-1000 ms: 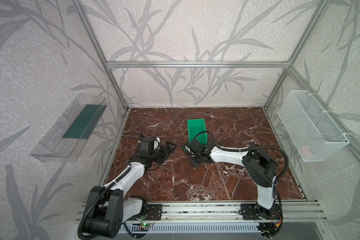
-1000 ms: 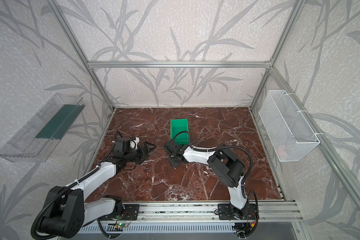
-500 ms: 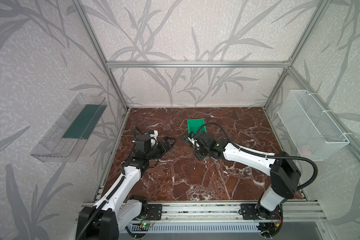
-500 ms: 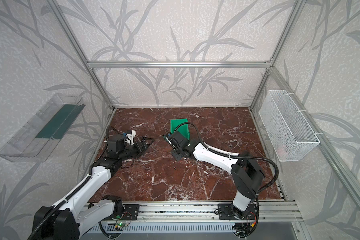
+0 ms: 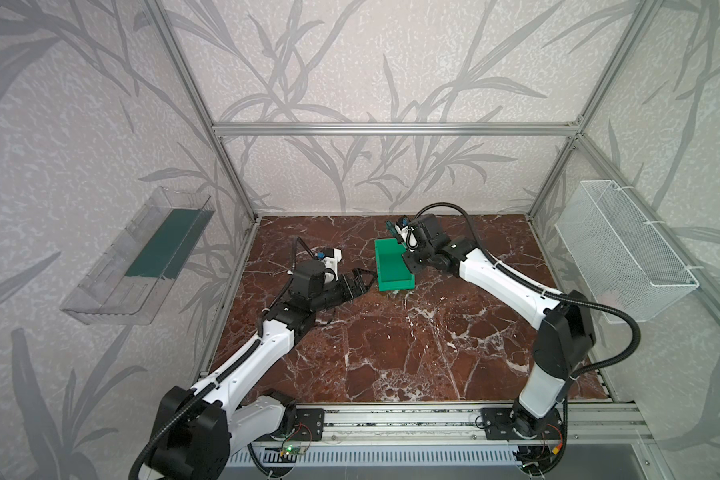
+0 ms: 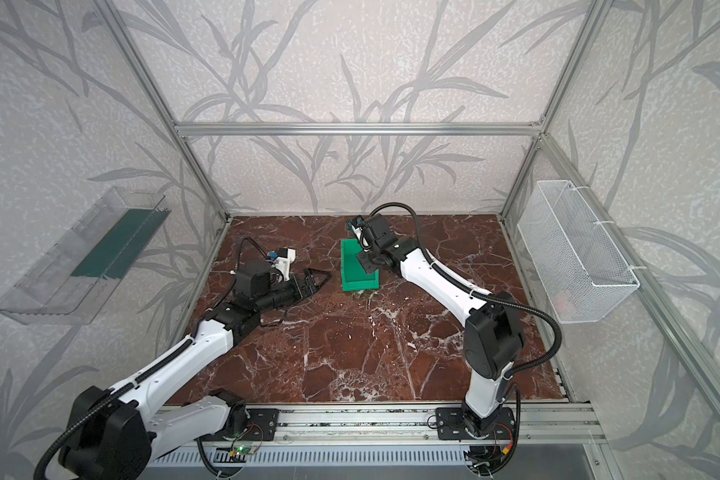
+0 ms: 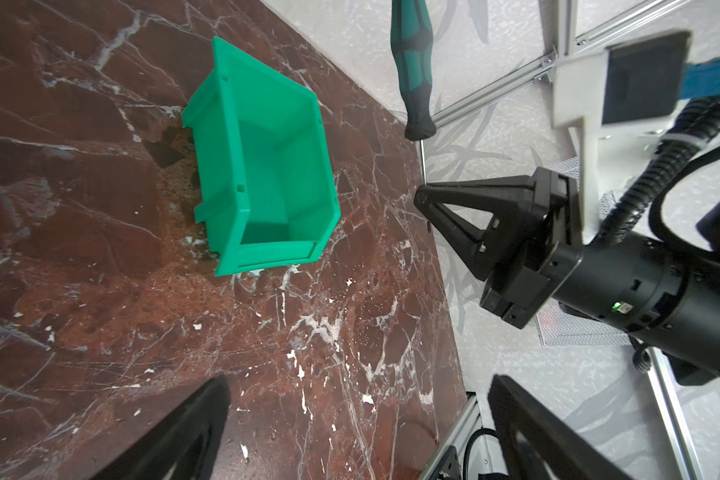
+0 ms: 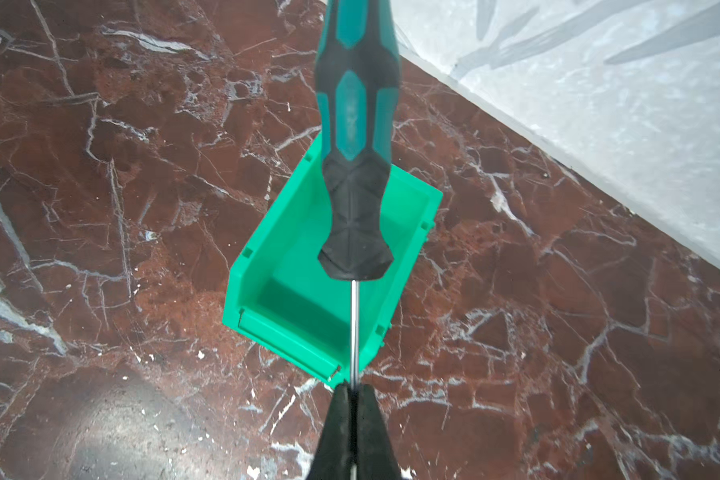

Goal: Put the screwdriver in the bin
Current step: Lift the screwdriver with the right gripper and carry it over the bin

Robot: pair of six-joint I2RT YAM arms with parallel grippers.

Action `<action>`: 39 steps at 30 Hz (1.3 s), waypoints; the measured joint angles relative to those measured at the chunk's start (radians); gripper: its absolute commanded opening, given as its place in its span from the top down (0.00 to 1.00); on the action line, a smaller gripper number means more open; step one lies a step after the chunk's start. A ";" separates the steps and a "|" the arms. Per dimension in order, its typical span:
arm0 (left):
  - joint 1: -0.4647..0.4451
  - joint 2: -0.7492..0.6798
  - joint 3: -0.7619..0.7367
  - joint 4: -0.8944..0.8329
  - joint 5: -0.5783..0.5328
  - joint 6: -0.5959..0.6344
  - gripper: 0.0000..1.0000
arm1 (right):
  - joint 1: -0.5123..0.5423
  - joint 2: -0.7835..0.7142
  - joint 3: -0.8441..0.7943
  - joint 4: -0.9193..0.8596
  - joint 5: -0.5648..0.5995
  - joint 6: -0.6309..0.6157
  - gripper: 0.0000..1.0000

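The marble desk [image 5: 391,340] fills both top views; the white mesh basket [image 5: 624,249] on the right wall shows there and in the left wrist view, and the clear tray [image 5: 142,257] on the left wall appears only in the top views; the green bin [image 5: 391,266] sits open-top on the desk toward the back, empty in the left wrist view; the right fingers [image 8: 352,399] are clenched on the thin shaft of the screwdriver [image 8: 356,137], a grasp the right wrist view shows plainly and the top views hide; the handle hangs above the bin's open top; the left fingers [image 5: 360,282] stand released, spread wide, just beside the bin.
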 measured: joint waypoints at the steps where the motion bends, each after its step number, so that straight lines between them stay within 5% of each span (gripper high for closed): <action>1: 0.000 0.007 0.000 0.000 -0.005 0.000 0.01 | -0.001 0.036 0.028 -0.010 -0.002 -0.011 1.00; 12: 0.000 0.011 0.000 0.006 -0.033 0.005 0.01 | -0.019 0.312 0.230 -0.178 -0.012 -0.095 1.00; 39: 0.000 0.047 0.000 -0.006 -0.032 0.032 0.01 | -0.020 0.409 0.249 -0.142 -0.023 -0.105 1.00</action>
